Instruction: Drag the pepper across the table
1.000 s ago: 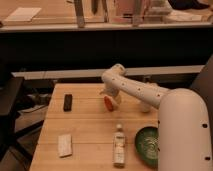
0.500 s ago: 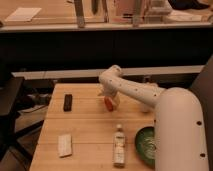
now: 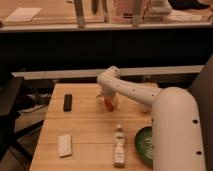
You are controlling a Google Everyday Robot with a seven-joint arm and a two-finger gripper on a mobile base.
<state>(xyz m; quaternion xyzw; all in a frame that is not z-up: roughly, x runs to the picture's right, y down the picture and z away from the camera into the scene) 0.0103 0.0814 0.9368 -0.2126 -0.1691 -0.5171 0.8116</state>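
Pepper (image 3: 108, 104): one, small, slim, orange-red, tapered to a point. It lies on the table (image 3: 85, 125) toward the far edge, directly beneath the gripper (image 3: 106, 97). The gripper sits low over the pepper at the end of a smooth, rounded white arm (image 3: 131, 91); it is spread. Table: pale tan wood, lengthwise planks, rectangular. Other items, one of each:
- black flat rectangular bar (image 3: 67, 102), left of the pepper
- white rectangular pad (image 3: 64, 145), near left
- slim pale bottle (image 3: 119, 145), near side
- round green bowl (image 3: 145, 146), just right of the bottle
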